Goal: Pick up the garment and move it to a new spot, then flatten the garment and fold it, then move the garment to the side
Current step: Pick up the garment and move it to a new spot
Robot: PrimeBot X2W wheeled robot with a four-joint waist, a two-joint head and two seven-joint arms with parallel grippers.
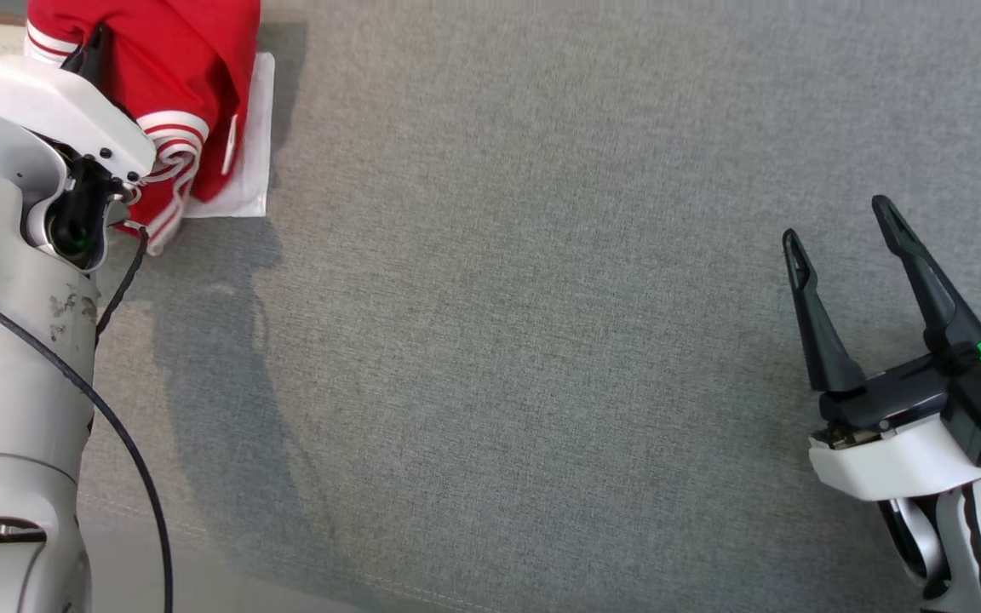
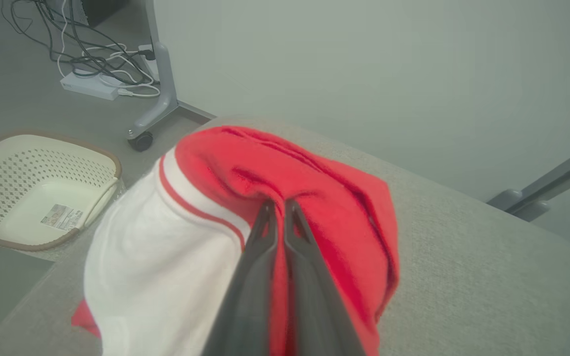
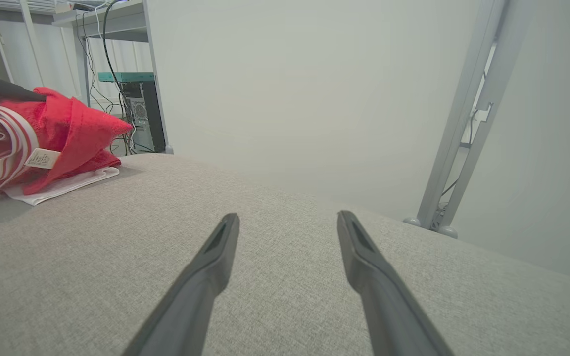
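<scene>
The right gripper [image 1: 835, 220] is nearest, hovering over the grey table [image 1: 542, 358] with its fingers spread wide and nothing between them. Well apart from it, at the table's far left corner, lies the garment [image 1: 184, 68]. It is red cloth bunched into a heap, with white bands striped red, a white panel beneath and a small label [image 3: 41, 158]. The left gripper [image 2: 279, 202] is pinched tight on a red fold at its top. Beyond, a cream basket [image 2: 42, 188] sits on the floor.
</scene>
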